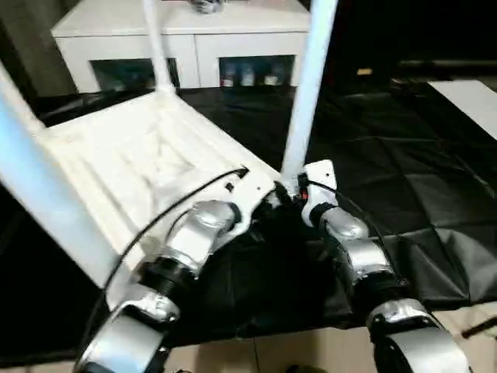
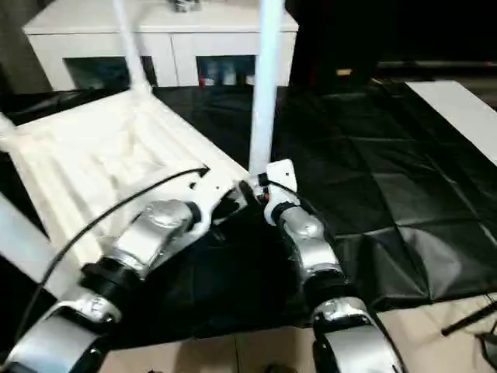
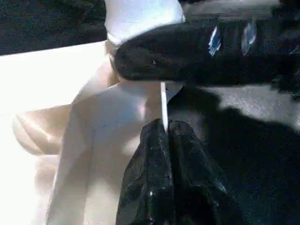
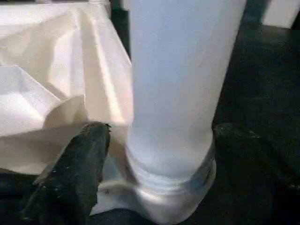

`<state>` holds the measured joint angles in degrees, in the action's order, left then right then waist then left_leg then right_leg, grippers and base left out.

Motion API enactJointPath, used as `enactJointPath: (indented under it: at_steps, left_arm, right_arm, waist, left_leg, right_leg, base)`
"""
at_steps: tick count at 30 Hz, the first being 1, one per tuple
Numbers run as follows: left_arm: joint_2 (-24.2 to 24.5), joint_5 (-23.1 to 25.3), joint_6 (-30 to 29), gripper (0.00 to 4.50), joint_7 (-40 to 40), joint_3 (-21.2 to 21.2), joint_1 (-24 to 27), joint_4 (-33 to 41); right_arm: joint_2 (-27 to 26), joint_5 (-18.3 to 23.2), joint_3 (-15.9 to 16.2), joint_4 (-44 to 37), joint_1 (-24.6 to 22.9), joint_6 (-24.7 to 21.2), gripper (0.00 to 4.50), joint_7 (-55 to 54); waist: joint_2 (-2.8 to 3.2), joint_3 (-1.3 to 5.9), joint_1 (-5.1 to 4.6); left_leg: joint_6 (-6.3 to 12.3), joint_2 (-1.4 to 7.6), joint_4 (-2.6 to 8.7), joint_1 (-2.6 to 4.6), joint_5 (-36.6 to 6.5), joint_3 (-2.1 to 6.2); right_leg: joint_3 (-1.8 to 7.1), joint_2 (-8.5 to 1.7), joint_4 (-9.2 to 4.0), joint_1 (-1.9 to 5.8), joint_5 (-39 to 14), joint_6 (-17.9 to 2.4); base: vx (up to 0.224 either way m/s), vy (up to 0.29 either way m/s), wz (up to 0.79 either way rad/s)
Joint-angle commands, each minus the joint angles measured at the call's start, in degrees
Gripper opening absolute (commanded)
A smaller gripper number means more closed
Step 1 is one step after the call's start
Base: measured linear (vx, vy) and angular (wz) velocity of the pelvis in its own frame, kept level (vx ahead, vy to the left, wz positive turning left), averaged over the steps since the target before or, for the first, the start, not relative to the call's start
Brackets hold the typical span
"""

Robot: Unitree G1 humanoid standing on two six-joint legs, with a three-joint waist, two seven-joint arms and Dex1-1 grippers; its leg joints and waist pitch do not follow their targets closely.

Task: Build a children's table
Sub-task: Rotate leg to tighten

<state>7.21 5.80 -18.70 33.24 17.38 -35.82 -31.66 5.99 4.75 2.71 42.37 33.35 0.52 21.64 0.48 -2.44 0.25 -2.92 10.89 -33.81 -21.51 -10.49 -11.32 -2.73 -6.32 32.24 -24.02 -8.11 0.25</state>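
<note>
The right tool (image 4: 154,154) straddles a leg (image 1: 309,93) at its corner socket, jaws wide; the left tool (image 3: 165,140), closed, braces the tabletop (image 1: 132,163). Next, seat that leg firmly.

White leg (image 4: 176,89) seated in tabletop (image 4: 56,70) corner socket (image 4: 168,194) — black fingers (image 4: 77,173) flanking it, apart.

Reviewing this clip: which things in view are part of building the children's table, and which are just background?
Part of the job:
- upturned white tabletop
- leg standing in the near corner socket, between the right gripper fingers
- far leg
- leg at the left
- left gripper, shut on the tabletop's edge

Background:
- white cabinet
- black floor sheet
</note>
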Motion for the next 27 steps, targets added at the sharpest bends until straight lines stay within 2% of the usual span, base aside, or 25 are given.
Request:
enactJointPath:
  at_steps: [1, 2, 3, 4, 7, 10, 13, 14, 16, 18, 22, 25, 27]
  left_arm:
    - [3.85, -0.71, 2.12, 0.00, 5.28, 0.50, 3.07, 1.91]
    - [3.85, -0.71, 2.12, 0.00, 5.28, 0.50, 3.07, 1.91]
    - [5.72, -1.44, 4.02, 0.00, 9.16, 1.34, 4.18, 3.09]
    - [6.88, -1.91, 5.31, 0.00, 11.74, 1.97, 4.85, 3.86]
    - [9.31, -3.29, 7.46, 0.00, 17.97, 3.53, 6.24, 6.41]
    - [11.30, -4.00, 6.77, 0.00, 22.37, 4.86, 7.03, 9.29]
    - [12.04, -4.15, 6.77, 0.00, 24.14, 5.30, 6.93, 10.21]
    - [12.14, -4.31, 6.69, 0.00, 24.47, 5.28, 6.86, 10.31]
    - [12.30, -4.51, 6.74, 0.00, 25.03, 5.23, 6.80, 10.41]
    - [12.39, -4.60, 6.82, 0.00, 25.36, 5.23, 6.79, 10.47]
    - [12.64, -4.56, 6.44, 0.00, 25.86, 5.14, 6.81, 10.85]
    - [12.78, -4.41, 6.47, 0.00, 25.91, 4.89, 6.67, 10.53]
    - [12.82, -4.36, 6.56, 0.00, 25.93, 4.81, 6.66, 10.38]
  right_arm:
    - [5.48, 2.03, -0.37, -4.96, -1.81, -2.51, 3.90, 9.94]
    - [5.48, 2.03, -0.37, -4.96, -1.81, -2.51, 3.90, 9.94]
    - [8.63, 3.23, 1.21, -7.51, -3.59, -3.12, 3.90, 17.16]
    - [10.41, 4.04, 2.25, -9.14, -4.71, -3.37, 3.90, 21.41]
    - [13.34, 5.60, 3.66, -11.64, -6.42, -4.52, 3.90, 28.20]
    - [15.40, 5.76, 4.72, -12.78, -7.18, -5.23, 3.90, 32.62]
    - [16.47, 6.36, 5.51, -14.06, -7.46, -6.96, 3.90, 36.37]
    - [16.75, 6.40, 5.79, -14.23, -7.46, -7.10, 3.90, 37.28]
    - [16.96, 6.40, 6.01, -14.15, -7.38, -7.16, 3.90, 38.12]
    - [16.66, 6.26, 5.99, -13.61, -7.07, -6.91, 3.90, 38.13]
    - [16.09, 6.23, 5.81, -12.32, -6.09, -7.14, 3.90, 38.36]
    - [16.15, 6.22, 5.58, -12.15, -5.82, -7.67, 3.52, 38.73]
    - [16.26, 6.33, 5.59, -12.05, -5.73, -7.82, 3.45, 38.98]
  waist:
    - [-0.61, 3.66, 0.78]
    - [-0.61, 3.69, 0.91]
    - [-0.47, 3.71, 0.96]
    - [-0.57, 3.73, 0.97]
    - [-0.57, 3.72, 1.39]
    - [-0.48, 3.48, 1.75]
    - [-0.08, 3.20, 2.18]
    - [-0.17, 3.18, 2.20]
    - [0.05, 3.14, 2.42]
    - [-0.10, 3.23, 2.51]
    - [-0.19, 3.42, 2.61]
    - [-0.26, 3.49, 2.76]
    - [-0.21, 3.55, 2.86]
  left_leg:
    - [3.93, 1.71, 4.54, 0.53, -17.68, 0.71]
    - [4.16, 1.75, 4.54, 0.63, -17.02, 0.68]
    - [4.80, 1.66, 4.33, 0.48, -15.75, 0.50]
    - [5.07, 1.61, 4.35, 0.36, -15.41, 0.55]
    - [5.67, 1.72, 4.15, 0.54, -14.77, 0.41]
    - [4.20, 1.86, 4.33, 0.70, -16.46, 0.42]
    - [2.30, 2.07, 4.63, 1.58, -20.09, 0.29]
    - [2.00, 2.06, 4.68, 1.58, -20.39, 0.35]
    - [1.14, 2.12, 4.87, 1.61, -21.28, 0.49]
    - [0.53, 1.98, 4.92, 1.32, -21.34, 0.57]
    - [0.89, 1.88, 4.81, 1.02, -19.58, 0.59]
    - [1.47, 1.88, 4.64, 0.94, -17.46, 0.50]
    - [1.69, 1.88, 4.58, 0.92, -16.55, 0.47]
  right_leg:
    - [1.02, -1.39, -3.28, 2.71, -16.17, -11.04]
    - [1.00, -1.34, -3.09, 2.74, -15.01, -11.45]
    - [1.08, -1.21, -2.71, 2.74, -12.76, -12.48]
    - [1.03, -1.23, -2.71, 2.93, -12.44, -12.56]
    - [1.14, -1.29, -2.51, 2.82, -11.84, -13.64]
    - [1.23, -1.29, -2.53, 2.55, -14.90, -13.67]
    - [1.44, -1.04, -3.02, 1.86, -18.00, -12.76]
    - [1.45, -0.99, -2.98, 1.91, -18.28, -12.56]
    - [1.51, -1.05, -3.00, 1.86, -19.06, -12.09]
    - [1.55, -1.10, -2.89, 2.03, -18.89, -11.57]
    - [1.57, -1.27, -2.70, 2.31, -17.41, -11.49]
    - [1.59, -1.26, -2.49, 2.40, -15.48, -12.01]
    - [1.57, -1.23, -2.32, 2.50, -14.20, -12.47]
  base:
    - [0.000, 0.000, 0.00]
    - [0.000, 0.000, 0.00]
    - [0.000, 0.000, 0.00]
    - [0.000, 0.000, 0.00]
    - [0.000, 0.000, 0.00]
    - [0.000, 0.000, 0.00]
    - [0.000, 0.000, 0.00]
    - [0.000, 0.000, 0.00]
    - [0.000, 0.000, 0.00]
    - [0.000, 0.000, 0.00]
    - [0.000, 0.000, 0.00]
    - [0.000, 0.000, 0.00]
    - [0.000, 0.000, 0.00]
